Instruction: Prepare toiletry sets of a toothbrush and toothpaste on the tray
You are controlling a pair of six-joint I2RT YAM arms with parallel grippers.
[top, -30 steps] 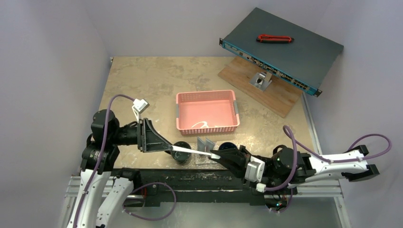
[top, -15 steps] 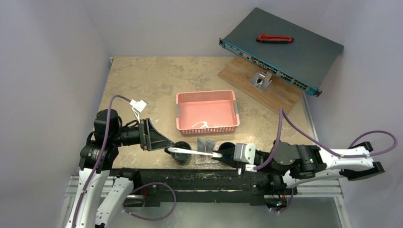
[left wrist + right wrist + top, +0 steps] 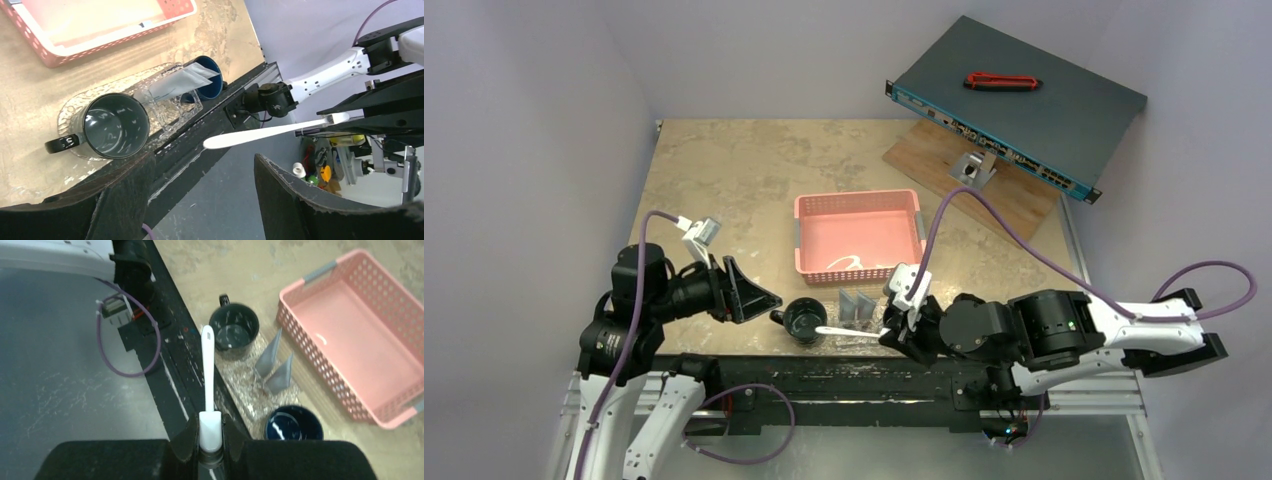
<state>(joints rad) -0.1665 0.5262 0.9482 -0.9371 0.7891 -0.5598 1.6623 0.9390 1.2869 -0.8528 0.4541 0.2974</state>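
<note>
- right claw [image 3: 210, 427] is clenched on one end of a white toothbrush [image 3: 207, 370]. The grip is at the very tip and the rest sticks out free to the left.
- left claw [image 3: 202, 165] is released and empty, left of the mugs.
- The brush is in the air, roughly level. Its free end is just near-side of the dark mug [image 3: 234, 330], and most of its length hangs over the tray, not over the black rail [image 3: 165, 355] at the near edge of the table [image 3: 724, 170].
- The tray carries the dark mug, the blue mug [image 3: 293, 426] and, between them, two toothpaste tubes [image 3: 277, 362] standing on end. I can't tell what props them.
- Risks, my read:
  - Letting go here would probably drop the brush onto the tray or the table.
  - With an end grip and a long lever, any bump on the mug rim could swing the brush in the claw.
  - Sweeping it in low could topple the tubes, which look barely stable.
  - The tray is nearly invisible, so its edge is easy to misjudge.
  - The left claw sits close, so there's a clash risk if both move in.
</note>
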